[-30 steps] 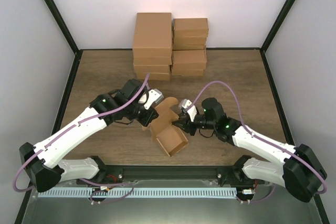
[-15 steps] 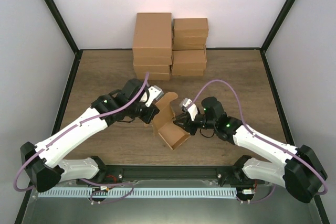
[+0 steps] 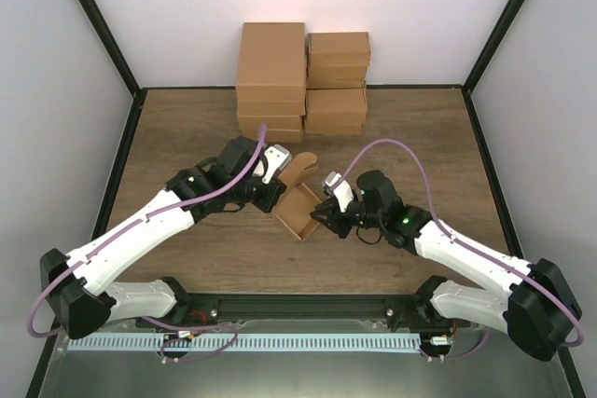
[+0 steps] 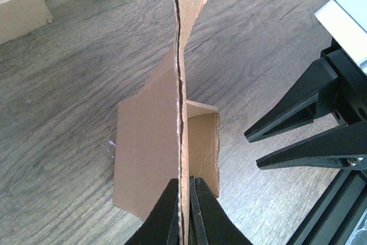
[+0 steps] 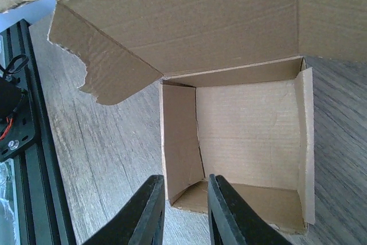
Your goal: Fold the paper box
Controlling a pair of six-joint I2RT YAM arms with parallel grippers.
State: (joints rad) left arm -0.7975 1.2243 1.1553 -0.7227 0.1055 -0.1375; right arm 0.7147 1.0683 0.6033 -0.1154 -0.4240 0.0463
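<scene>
Left tool (image 4: pixel 183 219) clamped on the upright lid flap of the paper box (image 3: pixel 300 213), the flap's edge pinched between both fingers and running straight away from the tips. Box tray lies open on the counter (image 3: pixel 187 137), just below and to the right of this tool, between the two tools. Right tool (image 5: pixel 183 199) with fingers parted, holding nothing; its tips sit at the tray's near corner, and whether they touch the wall cannot be told. Lid rises on the far side of the tray from the right tool, its rounded tab (image 5: pixel 106 78) to the left. Stacked brown cartons (image 3: pixel 300 81) stand well beyond both tools, at the counter's far edge.
</scene>
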